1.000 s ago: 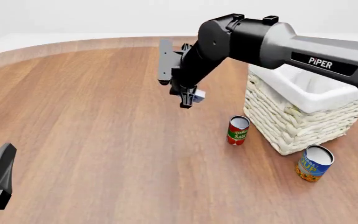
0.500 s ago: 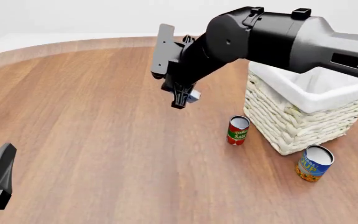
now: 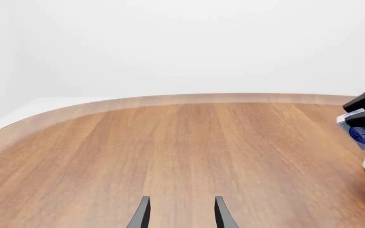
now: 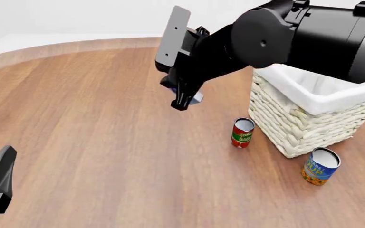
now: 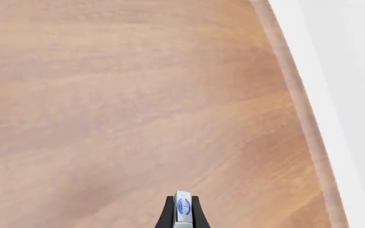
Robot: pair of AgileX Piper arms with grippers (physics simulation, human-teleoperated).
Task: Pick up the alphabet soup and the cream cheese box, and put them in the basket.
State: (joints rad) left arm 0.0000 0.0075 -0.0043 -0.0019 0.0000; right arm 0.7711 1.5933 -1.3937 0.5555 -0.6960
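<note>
Smooth wood-grain table (image 4: 106, 142), rough woven wicker basket (image 4: 296, 126), white cloth liner (image 4: 309, 92), glossy black arm (image 4: 322, 33)

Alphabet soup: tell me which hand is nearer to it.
Right. The right hand is raised left of the basket, gripping the cream cheese box; the left hand sits far left of the alphabet soup.

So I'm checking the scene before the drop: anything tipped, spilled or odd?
Nothing stands out. The alphabet soup and tomato sauce can stand upright beside the basket. The right gripper holds the cream cheese box above the table.
</note>
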